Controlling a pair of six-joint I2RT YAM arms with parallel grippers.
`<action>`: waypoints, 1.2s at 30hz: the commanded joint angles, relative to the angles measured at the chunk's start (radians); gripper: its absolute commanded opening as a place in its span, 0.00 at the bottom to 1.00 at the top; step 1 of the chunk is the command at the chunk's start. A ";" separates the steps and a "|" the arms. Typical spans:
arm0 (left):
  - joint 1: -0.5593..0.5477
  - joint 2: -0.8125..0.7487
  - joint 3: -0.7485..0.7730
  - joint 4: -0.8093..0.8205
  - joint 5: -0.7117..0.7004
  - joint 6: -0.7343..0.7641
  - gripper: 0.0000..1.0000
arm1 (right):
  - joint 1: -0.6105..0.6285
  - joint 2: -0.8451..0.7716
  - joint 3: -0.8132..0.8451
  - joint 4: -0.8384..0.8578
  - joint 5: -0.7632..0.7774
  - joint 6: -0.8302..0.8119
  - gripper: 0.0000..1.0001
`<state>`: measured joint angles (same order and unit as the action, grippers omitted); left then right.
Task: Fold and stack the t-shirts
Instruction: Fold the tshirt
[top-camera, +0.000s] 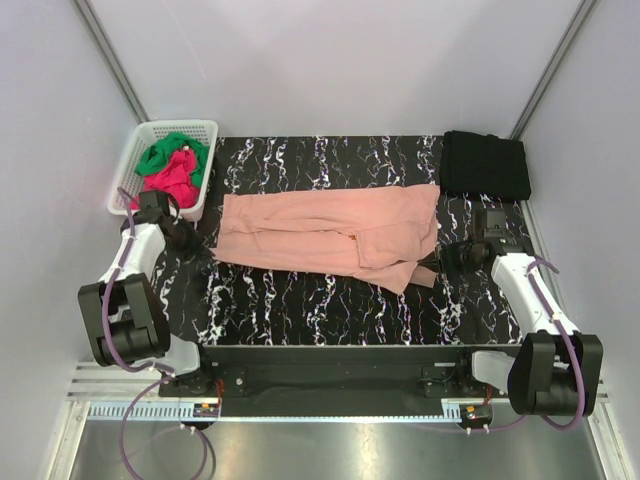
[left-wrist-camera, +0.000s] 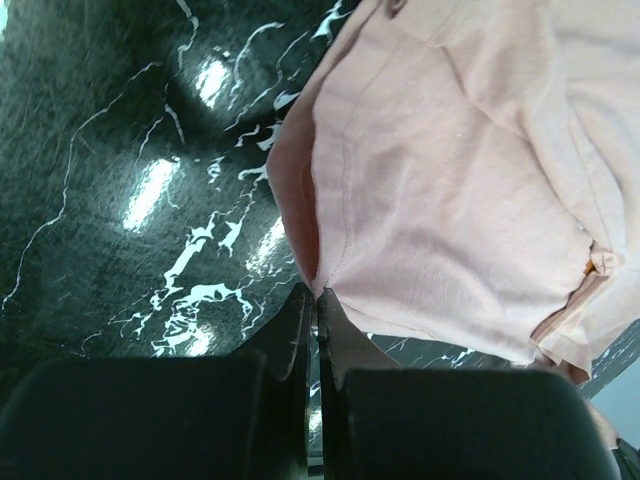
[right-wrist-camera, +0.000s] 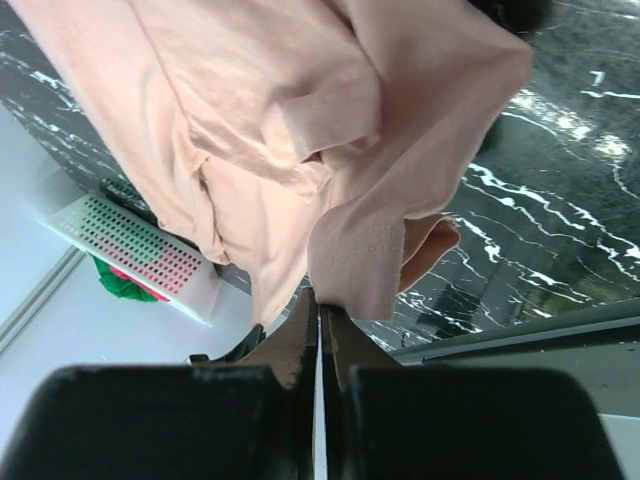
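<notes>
Salmon-pink t-shirt (top-camera: 330, 232) flat | left jaws pinch one end | right jaws the other

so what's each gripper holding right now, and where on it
Both pinch the salmon-pink t-shirt: left gripper on its left edge fold, right gripper on a hem at its right end.

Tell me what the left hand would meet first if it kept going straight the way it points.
The salmon-pink cloth t-shirt. Its folded edge sits right at the closed fingertips of the left hand, and it looks pinched between them.
</notes>
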<state>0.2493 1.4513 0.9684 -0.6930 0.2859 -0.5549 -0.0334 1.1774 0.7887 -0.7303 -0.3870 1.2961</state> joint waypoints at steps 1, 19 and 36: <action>0.005 0.014 0.070 -0.006 0.035 0.046 0.00 | 0.000 0.010 0.076 0.012 -0.027 -0.026 0.00; 0.007 0.110 0.190 -0.048 0.107 0.108 0.00 | 0.000 0.171 0.256 0.020 -0.078 -0.101 0.00; -0.047 0.211 0.401 -0.125 0.093 0.101 0.00 | -0.005 0.372 0.461 0.025 -0.128 -0.181 0.00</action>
<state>0.2127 1.6356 1.3163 -0.8001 0.3782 -0.4671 -0.0338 1.5311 1.1923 -0.7227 -0.4812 1.1477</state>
